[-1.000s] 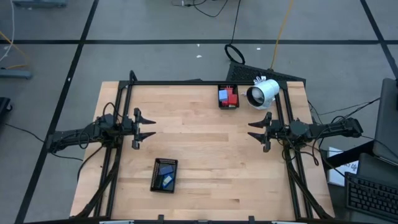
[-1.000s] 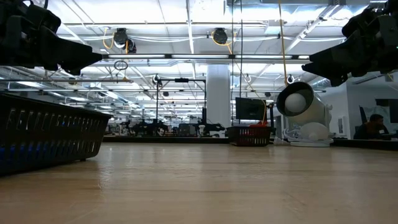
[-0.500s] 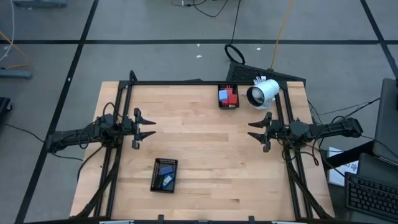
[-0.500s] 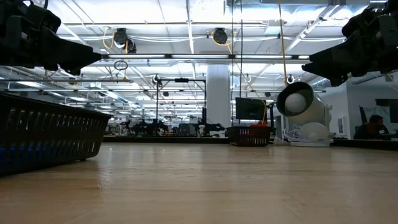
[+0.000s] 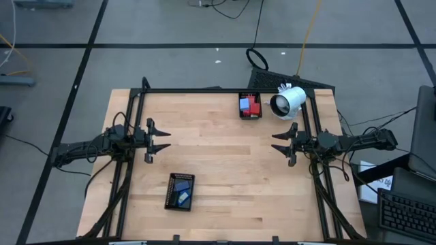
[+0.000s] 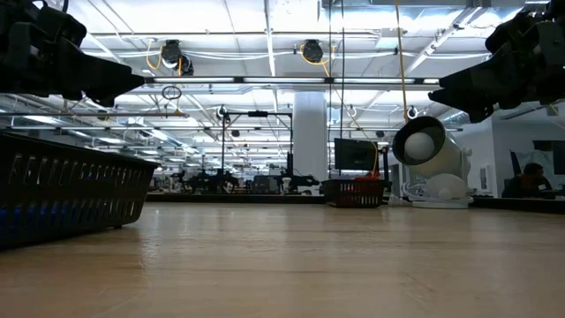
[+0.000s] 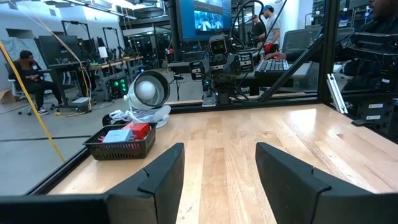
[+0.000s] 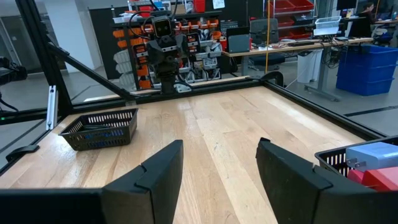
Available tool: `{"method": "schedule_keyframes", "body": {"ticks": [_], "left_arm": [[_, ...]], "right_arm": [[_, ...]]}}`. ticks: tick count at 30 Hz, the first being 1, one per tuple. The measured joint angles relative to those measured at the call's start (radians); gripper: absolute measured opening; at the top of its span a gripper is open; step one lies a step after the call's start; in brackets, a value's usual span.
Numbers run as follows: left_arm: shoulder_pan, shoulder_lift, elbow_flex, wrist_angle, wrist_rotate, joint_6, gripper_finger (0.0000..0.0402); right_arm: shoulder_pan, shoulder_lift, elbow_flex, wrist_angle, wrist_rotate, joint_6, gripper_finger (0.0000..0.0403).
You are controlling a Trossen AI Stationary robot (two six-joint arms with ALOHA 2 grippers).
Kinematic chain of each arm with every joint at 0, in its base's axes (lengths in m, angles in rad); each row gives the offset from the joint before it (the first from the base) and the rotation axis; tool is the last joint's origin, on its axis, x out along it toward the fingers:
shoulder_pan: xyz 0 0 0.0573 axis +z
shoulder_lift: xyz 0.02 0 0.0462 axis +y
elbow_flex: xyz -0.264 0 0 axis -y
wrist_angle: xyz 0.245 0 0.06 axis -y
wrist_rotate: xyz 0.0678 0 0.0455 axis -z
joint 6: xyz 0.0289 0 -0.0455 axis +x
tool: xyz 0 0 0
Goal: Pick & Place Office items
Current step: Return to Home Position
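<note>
The office items lie in two black mesh trays. The far tray (image 5: 250, 106) holds red and light-blue blocks (image 5: 253, 103); it also shows in the left wrist view (image 7: 121, 142) and the right wrist view (image 8: 367, 163). The near tray (image 5: 181, 191) holds blue and dark flat pieces (image 5: 182, 198); it also shows in the right wrist view (image 8: 101, 129). My left gripper (image 5: 163, 140) hovers open and empty at the table's left. My right gripper (image 5: 277, 143) hovers open and empty at the table's right. Both are above the table.
A white cylindrical device (image 5: 287, 102) lies at the far right corner, beside the far tray. A black frame (image 5: 204, 89) runs along the table's far edge and both sides. Bare wood (image 5: 225, 156) lies between the two grippers.
</note>
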Motion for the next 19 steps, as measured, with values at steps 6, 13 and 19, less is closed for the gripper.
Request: {"method": "schedule_keyframes", "body": {"ticks": [6,13,19], "left_arm": [[0.0,0.0,0.0,0.0,0.0,-0.001,0.0215],[0.0,0.0,0.0,0.0,0.0,-0.001,0.0225],[0.0,0.0,0.0,0.0,0.0,-0.002,0.022]], "right_arm": [[0.0,0.0,0.0,0.0,0.0,0.0,0.0196],[0.0,0.0,0.0,0.0,0.0,0.0,0.0196],[0.0,0.0,0.0,0.0,0.0,0.0,0.0196]]}}
